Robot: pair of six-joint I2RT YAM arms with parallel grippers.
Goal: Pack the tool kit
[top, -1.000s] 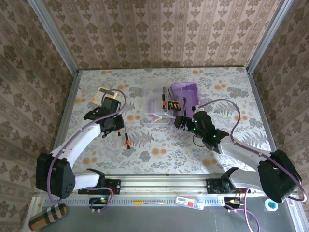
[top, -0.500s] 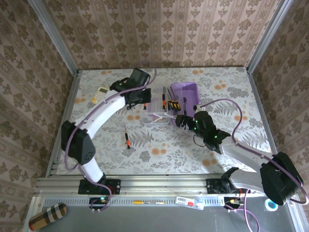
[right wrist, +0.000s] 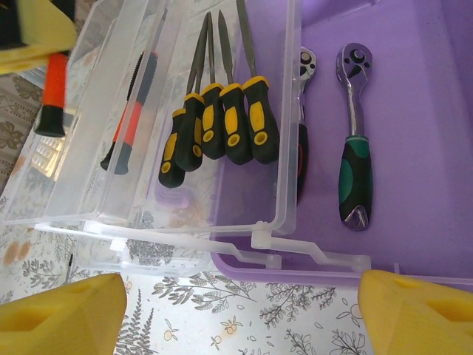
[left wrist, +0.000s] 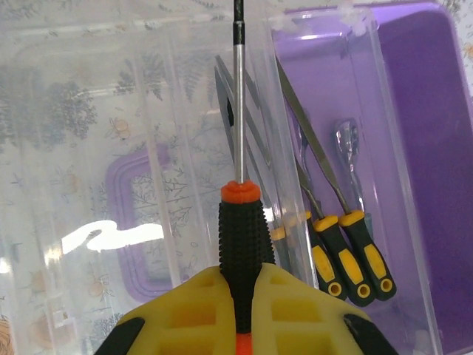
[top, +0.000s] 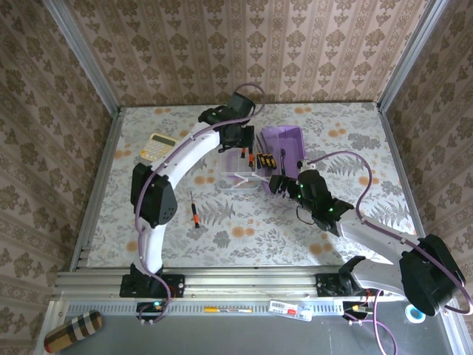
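Purple case [right wrist: 403,89] with clear lid [right wrist: 81,174]; yellow-and-black screwdrivers [right wrist: 235,126], an orange-and-black screwdriver [left wrist: 242,244], a green-handled silver wrench [right wrist: 355,170]; floral-patterned table [top: 251,233].

Floral table [top: 307,235], open purple case [top: 284,139], yellow calc [top: 157,147], orange-handled screwdriver [top: 195,211]

Left hand [left wrist: 238,292] clamped, arm stretched far forward; right hand [right wrist: 240,310] spread open

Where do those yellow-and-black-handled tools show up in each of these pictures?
Top view: the yellow-handled tools sit at centre.
Left wrist view: the tools lie lower right.
Right wrist view: the tools lie upper middle.
Shared landmark: the purple case, just right of them everywhere.
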